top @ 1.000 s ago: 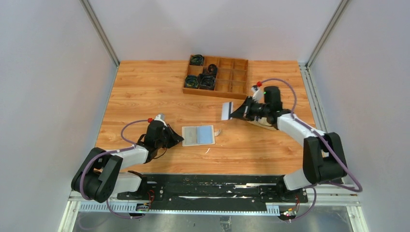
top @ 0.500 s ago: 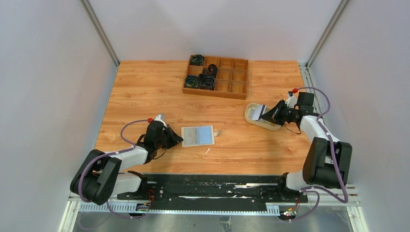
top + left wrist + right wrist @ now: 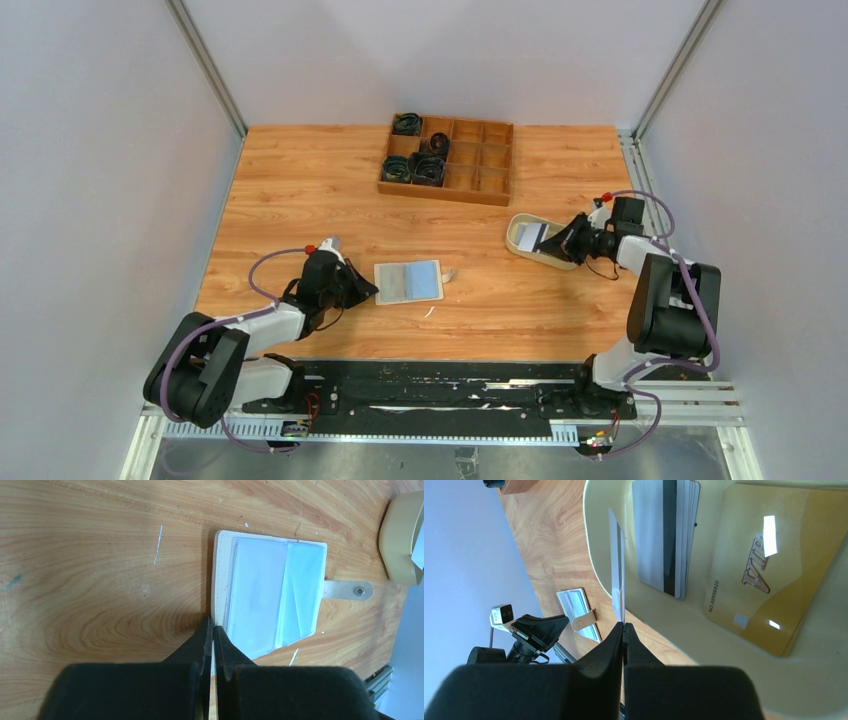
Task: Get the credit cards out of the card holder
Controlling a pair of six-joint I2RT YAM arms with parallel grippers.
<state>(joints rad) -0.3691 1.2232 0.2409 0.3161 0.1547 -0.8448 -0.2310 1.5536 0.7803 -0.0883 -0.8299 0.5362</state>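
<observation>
The card holder (image 3: 408, 281) lies open on the table, its pale inside and clear slots up and its snap tab (image 3: 350, 590) pointing right. My left gripper (image 3: 212, 627) is shut on the card holder's (image 3: 270, 595) near left edge. My right gripper (image 3: 622, 626) is shut on one credit card (image 3: 616, 565), seen edge-on and standing upright over the cream tray (image 3: 596, 545). Inside the tray lie a stack of grey-white credit cards (image 3: 666, 535) and a yellow card (image 3: 769, 575). In the top view the right gripper (image 3: 560, 240) hangs at the tray's right end.
A brown wooden compartment box (image 3: 447, 158) with black items in its left cells stands at the back. The cream tray (image 3: 515, 243) sits right of centre, close to the table's right edge. Grey walls enclose the table.
My right arm has swung right and down with its card, from above the table's middle to the cream tray. The left gripper and card holder have not moved.
</observation>
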